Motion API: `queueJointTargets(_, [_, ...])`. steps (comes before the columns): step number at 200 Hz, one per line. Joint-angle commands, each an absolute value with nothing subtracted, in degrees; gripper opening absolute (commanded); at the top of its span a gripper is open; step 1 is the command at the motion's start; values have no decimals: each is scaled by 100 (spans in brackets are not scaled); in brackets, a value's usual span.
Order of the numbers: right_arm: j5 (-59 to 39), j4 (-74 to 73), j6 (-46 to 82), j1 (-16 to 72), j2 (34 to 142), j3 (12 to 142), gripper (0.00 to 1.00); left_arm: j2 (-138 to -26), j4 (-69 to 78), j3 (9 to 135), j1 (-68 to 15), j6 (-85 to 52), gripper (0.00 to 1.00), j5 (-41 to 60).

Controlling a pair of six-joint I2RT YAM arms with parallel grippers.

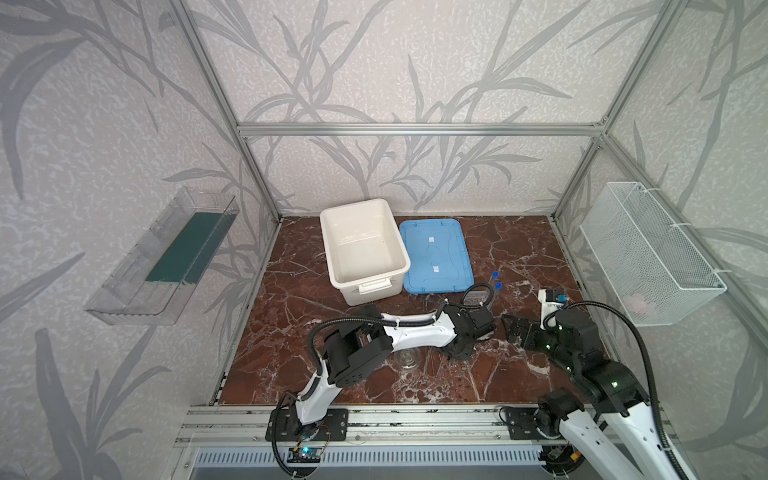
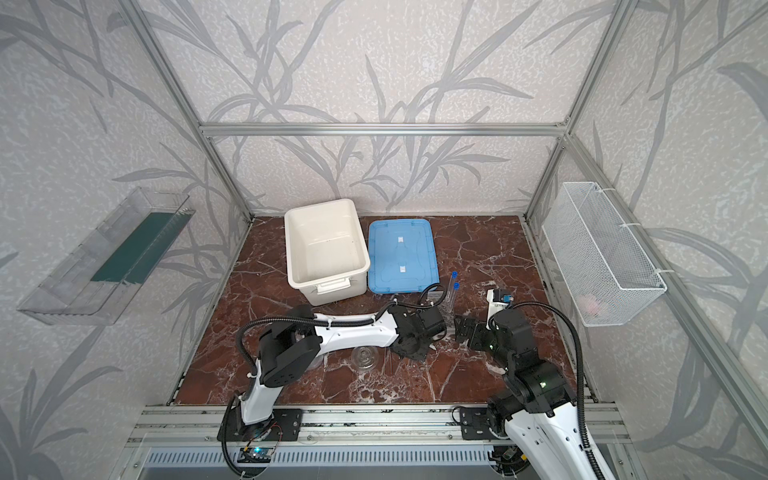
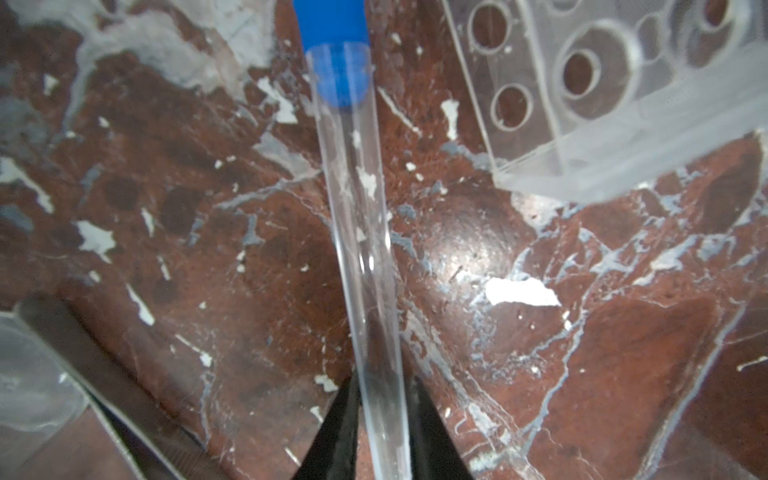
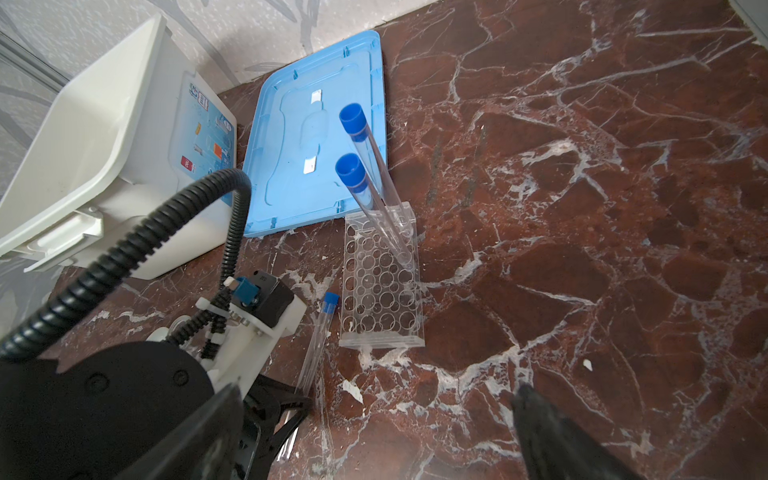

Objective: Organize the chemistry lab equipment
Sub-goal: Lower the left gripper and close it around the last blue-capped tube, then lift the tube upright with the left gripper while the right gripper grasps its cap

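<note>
A clear blue-capped tube [image 3: 361, 232] lies on the marble, and my left gripper [image 3: 384, 386] is shut on its lower end, one black finger pressed against each side. In both top views this gripper [image 1: 461, 353] [image 2: 411, 351] points down at the table. Just beyond the tube's cap stands the clear multi-hole rack [image 4: 380, 291] [image 1: 478, 296], with two blue-capped tubes [image 4: 365, 174] leaning in its far holes. My right gripper [image 4: 374, 436] [image 1: 515, 328] hovers wide open and empty to the right of the left one. A round glass vessel [image 1: 407, 359] sits under the left forearm.
The white tub [image 1: 395, 282] and its blue lid [image 1: 436, 257] lie side by side at the back of the table. A wire basket [image 1: 648, 253] hangs on the right wall and a clear shelf [image 1: 162, 257] on the left wall.
</note>
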State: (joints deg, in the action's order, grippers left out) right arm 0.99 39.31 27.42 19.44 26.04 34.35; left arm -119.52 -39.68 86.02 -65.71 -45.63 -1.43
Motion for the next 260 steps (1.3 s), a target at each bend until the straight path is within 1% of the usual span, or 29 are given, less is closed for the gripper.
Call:
queueJointTargets(1, [70, 3942, 2727, 1925, 2659, 3391, 99, -11902, -4093, 8397, -6509, -4667, 21, -239])
queueJointTargets(47, [36, 3907, 2716, 1925, 2722, 3384, 99, -11645, -3934, 8166, -6467, -4675, 19, -404])
queueJointTargets(73, [-64, 3867, 2740, 1925, 2783, 3368, 99, -11254, -3385, 7767, -6432, -4595, 18, -477])
queueJointTargets(106, [-517, 3623, 2838, 1925, 3000, 3303, 99, -10955, -2583, 7336, -6363, -4418, 19, -118])
queueJointTargets(138, [-1104, 3242, 2956, 1924, 3347, 3260, 99, -10578, -1889, 6882, -6370, -4292, 18, -3])
queueJointTargets(160, [-1342, 3025, 3012, 1925, 3538, 3271, 99, -10302, -1268, 6521, -6374, -4157, 19, 181])
queueJointTargets(182, [-1371, 3057, 3164, 1920, 3731, 3371, 99, -10066, -544, 6154, -6378, -3985, 19, 451])
queueJointTargets(229, [-1836, 2632, 3217, 1925, 4212, 3392, 100, -9803, 313, 5698, -6384, -3788, 19, 757])
queueJointTargets(249, [-2043, 2337, 3212, 1925, 4515, 3351, 97, -9680, 663, 5510, -6390, -3659, 20, 868])
queueJointTargets(260, [-2108, 2138, 3242, 1923, 4645, 3310, 93, -9637, 781, 5445, -6403, -3615, 20, 924])
